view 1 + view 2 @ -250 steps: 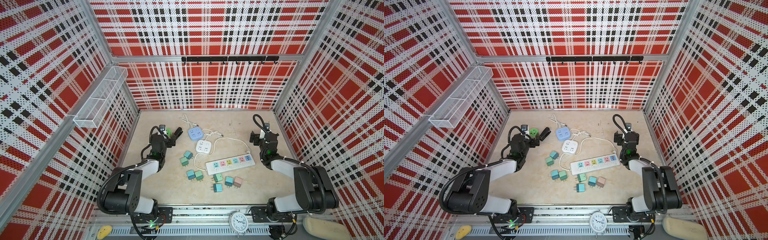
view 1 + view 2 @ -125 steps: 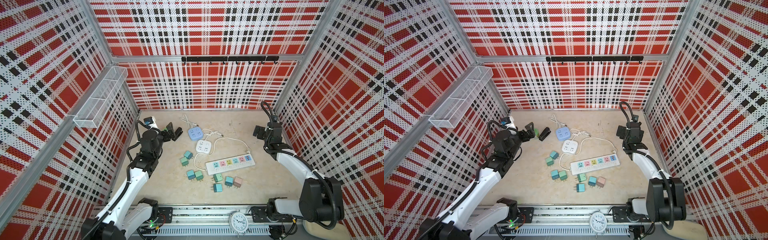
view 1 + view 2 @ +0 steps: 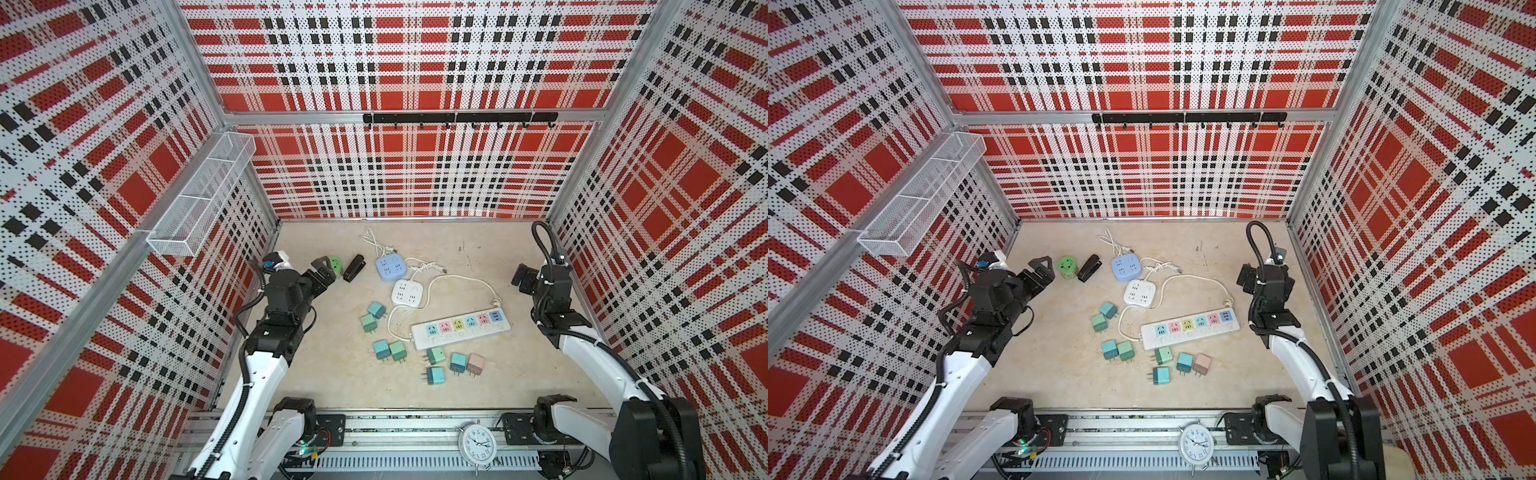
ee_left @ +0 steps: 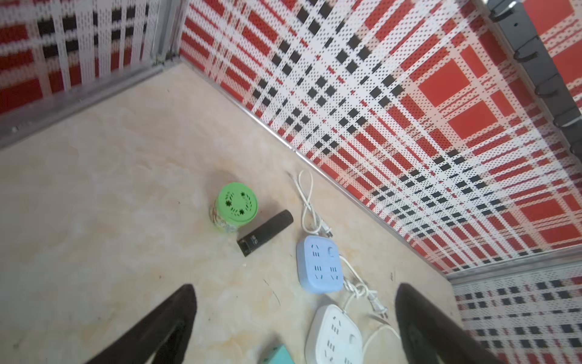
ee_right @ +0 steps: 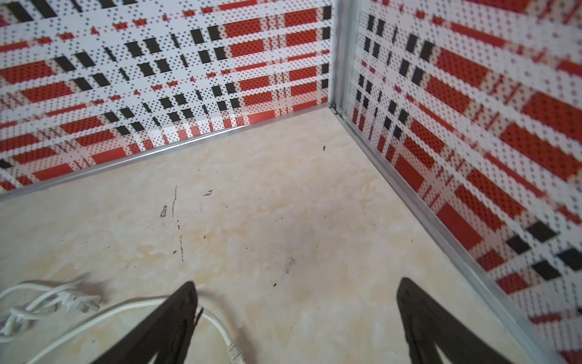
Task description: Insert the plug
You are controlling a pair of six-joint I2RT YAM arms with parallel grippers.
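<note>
The left claw point(image 3: 322, 271) hovers over the left side of the desk point(image 3: 324, 374), spread wide with nothing between its jaws; in the left wrist view its dark fingers point(image 4: 167, 321) frame bare desk and the edge of a blue socket block point(image 4: 319, 264). The right claw point(image 3: 524, 280) hangs near the right wall, equally spread and empty, with a white cord point(image 5: 77, 301) lying on the desk beside one finger in the right wrist view. The plugs point(image 3: 377, 309) lie loose mid-desk: two teal ones just left of the long power strip point(image 3: 459, 328), two more nearer the front, and three teal ones with a pink plug point(image 3: 475, 364) just in front of the strip. A white socket block point(image 3: 407, 293) sits between the blue block and the strip. A green-lidded jar point(image 3: 1067, 266) and a black stapler-like object point(image 3: 1089, 269) stand just beyond the left claw
</note>
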